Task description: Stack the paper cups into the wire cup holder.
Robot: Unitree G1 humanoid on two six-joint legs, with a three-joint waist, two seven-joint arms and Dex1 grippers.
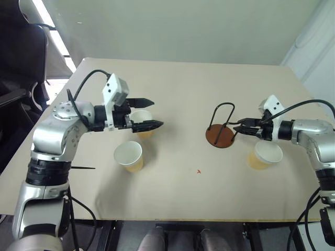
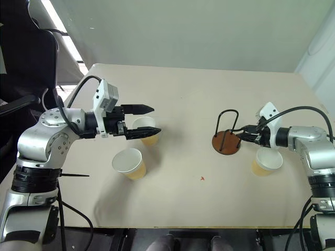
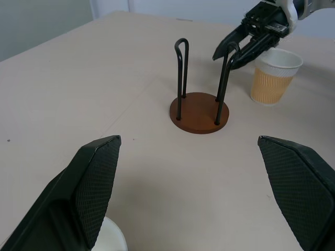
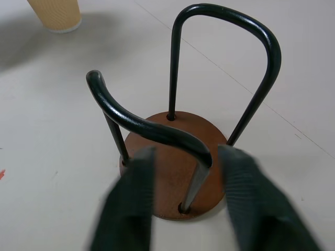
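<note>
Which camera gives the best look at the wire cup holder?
The right wrist view: the wire cup holder sits close up, with both black wire loops and the reddish-brown base plain, between the right pincer fingers. The left wrist view shows it whole but farther off, with a paper cup beyond. The eye views show it small from above.

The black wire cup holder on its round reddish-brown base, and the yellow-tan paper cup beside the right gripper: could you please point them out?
Wire cup holder (image 3: 199, 112), left wrist view, on its disc base.
Paper cup (image 1: 258, 161), left eye view, on its outer wall.
</note>
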